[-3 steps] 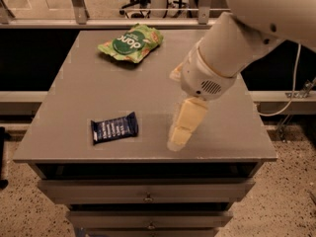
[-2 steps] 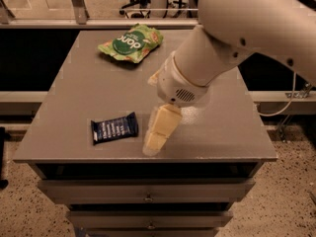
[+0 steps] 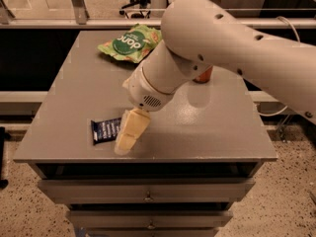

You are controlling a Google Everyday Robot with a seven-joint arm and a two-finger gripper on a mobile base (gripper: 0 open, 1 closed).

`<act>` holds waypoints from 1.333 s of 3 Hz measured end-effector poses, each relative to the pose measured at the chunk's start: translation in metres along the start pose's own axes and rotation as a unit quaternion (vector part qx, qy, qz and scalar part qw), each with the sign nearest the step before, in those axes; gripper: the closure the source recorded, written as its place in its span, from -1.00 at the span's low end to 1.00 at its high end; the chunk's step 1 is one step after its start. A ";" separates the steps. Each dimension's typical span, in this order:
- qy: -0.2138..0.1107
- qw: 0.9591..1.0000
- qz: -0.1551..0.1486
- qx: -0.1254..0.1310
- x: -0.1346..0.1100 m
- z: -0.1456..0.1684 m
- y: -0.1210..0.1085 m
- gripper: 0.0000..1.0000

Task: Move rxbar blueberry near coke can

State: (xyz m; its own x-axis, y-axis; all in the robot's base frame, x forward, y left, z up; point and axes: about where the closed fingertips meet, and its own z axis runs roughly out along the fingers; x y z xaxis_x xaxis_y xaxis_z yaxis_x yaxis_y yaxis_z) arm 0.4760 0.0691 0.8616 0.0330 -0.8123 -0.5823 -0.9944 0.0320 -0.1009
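Observation:
The rxbar blueberry, a flat navy-blue bar with pale lettering, lies near the front left of the grey table. My gripper hangs down at the bar's right end and covers that end from view. Whether it touches the bar I cannot tell. The coke can stands at the middle right of the table. It is mostly hidden behind my arm, and only a small red part of it shows.
A green crinkly snack bag lies at the back of the table. My large white arm spans the table's right half. Drawers sit under the table's front edge. A glass railing runs behind the table.
My arm has swung left and toward the front. The gripper has gone from the table's middle to the right end of the blue bar. The bar has not moved.

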 end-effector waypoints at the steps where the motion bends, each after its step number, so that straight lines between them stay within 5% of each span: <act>1: 0.006 1.000 -0.001 -0.003 0.003 0.023 -0.008 -0.95; 4: 0.018 1.000 0.011 -0.002 0.013 0.038 -0.014 0.43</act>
State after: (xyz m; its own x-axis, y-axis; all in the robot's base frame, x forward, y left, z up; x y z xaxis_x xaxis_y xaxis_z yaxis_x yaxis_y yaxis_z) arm 0.4946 0.0802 0.8247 0.0069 -0.8322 -0.5544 -0.9952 0.0483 -0.0849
